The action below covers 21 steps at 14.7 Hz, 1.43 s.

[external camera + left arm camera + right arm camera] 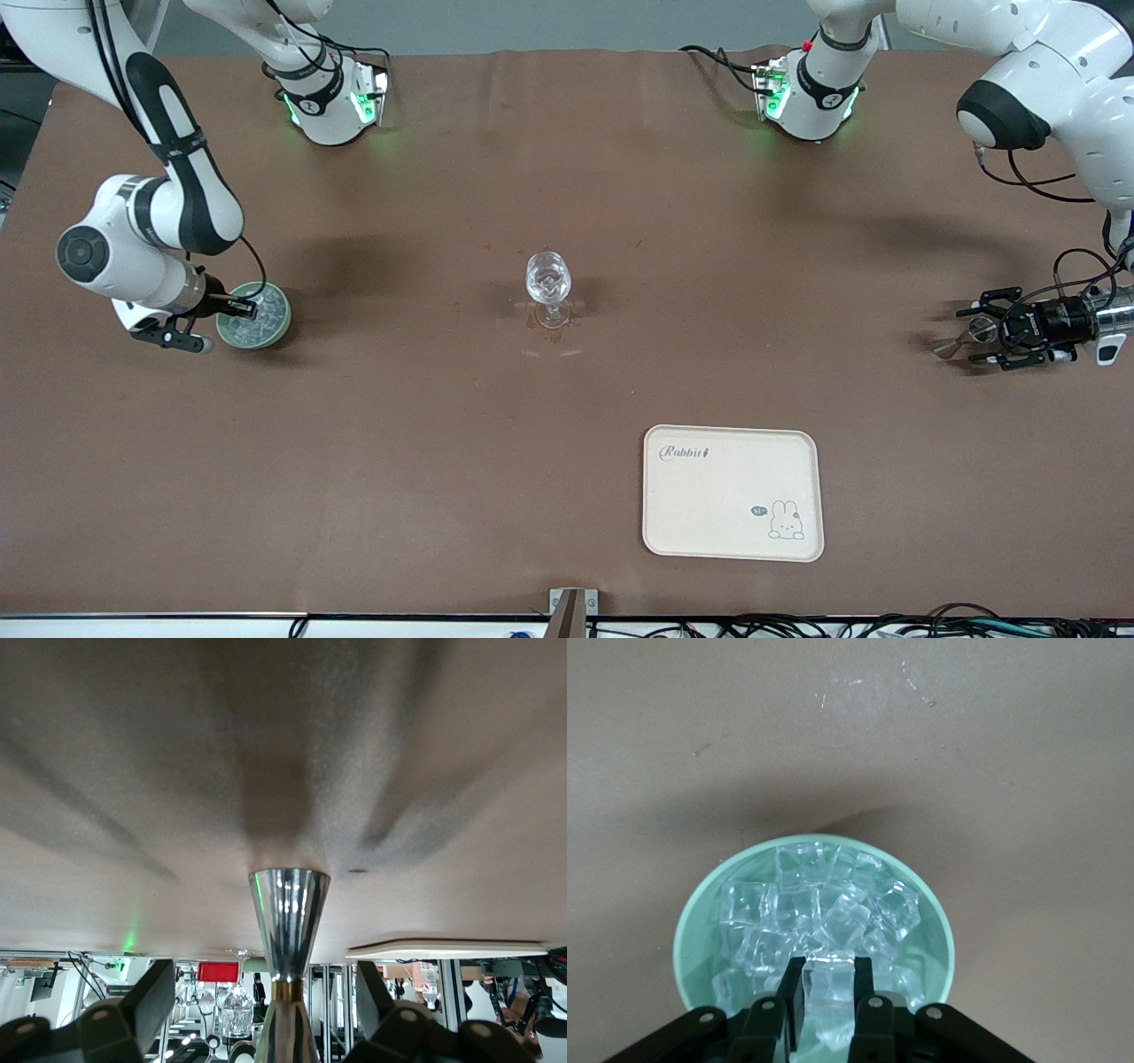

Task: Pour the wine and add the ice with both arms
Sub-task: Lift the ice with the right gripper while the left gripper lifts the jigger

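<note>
The ice [824,904] is a heap of clear cubes in a mint-green bowl [698,917] at the right arm's end of the table. The bowl also shows in the front view [266,326]. My right gripper [830,964] is shut on one ice cube [830,985] just over the heap, and it reaches into the bowl in the front view [237,309]. My left gripper [964,335] is open low at the left arm's end, its fingers [151,1001] either side of a silver jigger [288,921] standing on the table. A stemmed glass [548,285] stands mid-table.
A cream tray [731,492] with a rabbit drawing lies nearer to the front camera than the glass, toward the left arm's end; its edge shows in the left wrist view [443,949]. Small wet marks ring the glass's foot. The brown table [399,425] spreads between the things.
</note>
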{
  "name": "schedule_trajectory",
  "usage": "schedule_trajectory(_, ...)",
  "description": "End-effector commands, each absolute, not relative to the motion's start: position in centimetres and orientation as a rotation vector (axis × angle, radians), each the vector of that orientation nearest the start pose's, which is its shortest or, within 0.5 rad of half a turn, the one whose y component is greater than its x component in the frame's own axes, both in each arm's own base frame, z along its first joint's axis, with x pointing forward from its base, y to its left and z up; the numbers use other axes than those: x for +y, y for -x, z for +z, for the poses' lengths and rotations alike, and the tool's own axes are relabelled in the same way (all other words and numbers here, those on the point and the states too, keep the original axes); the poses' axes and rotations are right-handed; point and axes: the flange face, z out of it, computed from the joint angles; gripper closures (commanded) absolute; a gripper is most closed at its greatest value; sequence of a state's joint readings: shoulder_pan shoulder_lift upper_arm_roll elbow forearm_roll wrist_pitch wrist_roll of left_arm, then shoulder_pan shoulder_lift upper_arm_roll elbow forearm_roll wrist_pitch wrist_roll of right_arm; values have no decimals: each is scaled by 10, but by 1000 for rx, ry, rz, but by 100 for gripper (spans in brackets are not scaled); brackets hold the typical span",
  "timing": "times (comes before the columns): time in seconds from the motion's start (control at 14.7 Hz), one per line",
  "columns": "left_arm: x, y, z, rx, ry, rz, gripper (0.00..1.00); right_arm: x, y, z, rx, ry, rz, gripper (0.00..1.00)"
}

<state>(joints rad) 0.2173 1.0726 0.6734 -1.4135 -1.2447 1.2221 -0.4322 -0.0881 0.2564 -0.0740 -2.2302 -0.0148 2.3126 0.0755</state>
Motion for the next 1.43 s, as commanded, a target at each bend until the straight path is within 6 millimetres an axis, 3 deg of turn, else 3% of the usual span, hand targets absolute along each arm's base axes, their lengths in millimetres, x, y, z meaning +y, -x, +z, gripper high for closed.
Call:
schedule_trajectory(0.0, 339, -541, 130, 1559, -1494, -918, 19, -86, -535, 269, 376, 3128, 299, 97)
schedule_trajectory(0.14, 338, -539, 128, 1549, -1490, -918, 21, -84, -543, 290, 372, 3132, 253, 99)
schedule_trajectory(0.27, 336, -542, 127, 1541, -1479, -906, 21, -86, -553, 325, 371, 3135, 202, 99)
schedule_trajectory(0.61, 331, -546, 127, 1522, -1481, -909, 21, -78, -577, 434, 382, 3138, -21, 99)
schedule_trajectory(0.89, 331, -544, 123, 1525, -1479, -916, 24, -68, -589, 526, 401, 3129, -99, 99)
schedule_trajectory(1.02, 332, -544, 123, 1525, -1476, -911, 38, -64, -588, 569, 392, 3130, -100, 99)
schedule_trajectory(1.16, 332, -545, 125, 1519, -1469, -901, 72, -61, -582, 606, 387, 3132, -78, 99)
schedule_trajectory(1.3, 333, -546, 130, 1519, -1471, -898, 94, -56, -570, 637, 361, 3137, -35, 99)
schedule_trajectory(1.36, 336, -544, 132, 1522, -1469, -893, 100, -56, -566, 645, 357, 3138, -18, 99)
